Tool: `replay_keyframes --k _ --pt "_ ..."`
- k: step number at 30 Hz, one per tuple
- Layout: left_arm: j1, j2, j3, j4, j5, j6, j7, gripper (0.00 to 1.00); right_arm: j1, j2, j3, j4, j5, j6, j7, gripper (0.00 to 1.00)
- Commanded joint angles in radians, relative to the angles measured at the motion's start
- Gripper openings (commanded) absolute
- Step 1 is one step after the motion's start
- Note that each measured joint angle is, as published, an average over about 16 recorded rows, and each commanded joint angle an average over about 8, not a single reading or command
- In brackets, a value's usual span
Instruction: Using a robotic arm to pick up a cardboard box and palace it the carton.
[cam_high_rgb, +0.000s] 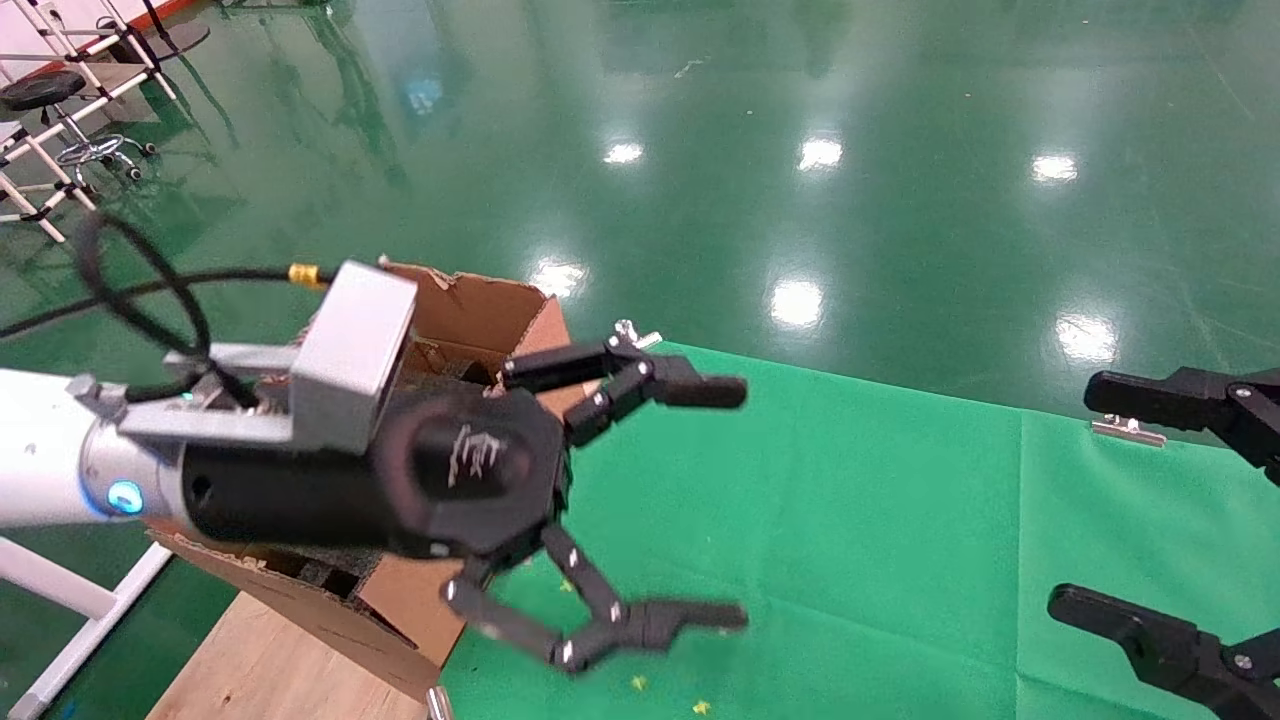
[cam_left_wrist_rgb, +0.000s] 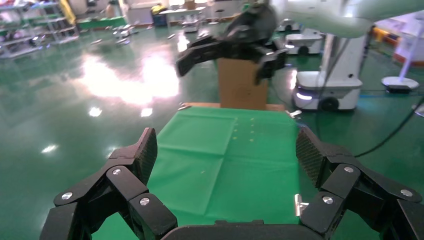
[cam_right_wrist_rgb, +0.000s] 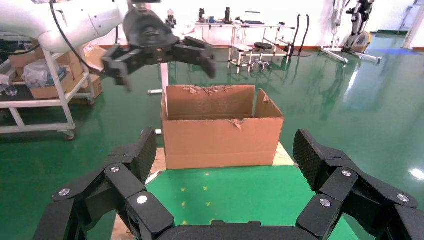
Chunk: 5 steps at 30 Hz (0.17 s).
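The carton (cam_high_rgb: 490, 305), large and brown with torn upright flaps, stands at the left end of the green cloth (cam_high_rgb: 850, 500); it also shows in the right wrist view (cam_right_wrist_rgb: 220, 135). My left gripper (cam_high_rgb: 735, 505) on the white arm is open and empty, in the air just right of the carton and above the cloth; it shows above the carton in the right wrist view (cam_right_wrist_rgb: 165, 55). My right gripper (cam_high_rgb: 1080, 495) is open and empty at the cloth's right end. Both wrist views show open jaws with nothing held between them. The cardboard box is in view past the cloth's far end in the left wrist view.
The cloth lies on a wooden tabletop (cam_high_rgb: 270, 660) with metal clips (cam_high_rgb: 1125, 428) at its edge. Green glossy floor lies beyond the table. In the left wrist view the brown cardboard box (cam_left_wrist_rgb: 242, 87) stands past the cloth's far end, with the right gripper (cam_left_wrist_rgb: 227, 55) above it.
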Motion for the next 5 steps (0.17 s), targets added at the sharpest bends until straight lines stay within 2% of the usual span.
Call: replay_keyframes --k 1,5 --pt "0.017 -0.001 -0.005 -0.030 -0.013 -0.001 0.015 1.00 0.000 0.000 0.000 0.000 0.000 0.000 0.000 1.00" --pt "0.024 -0.001 -0.007 -0.040 -0.018 -0.001 0.018 1.00 0.000 0.000 0.000 0.000 0.000 0.000 0.000 1.00"
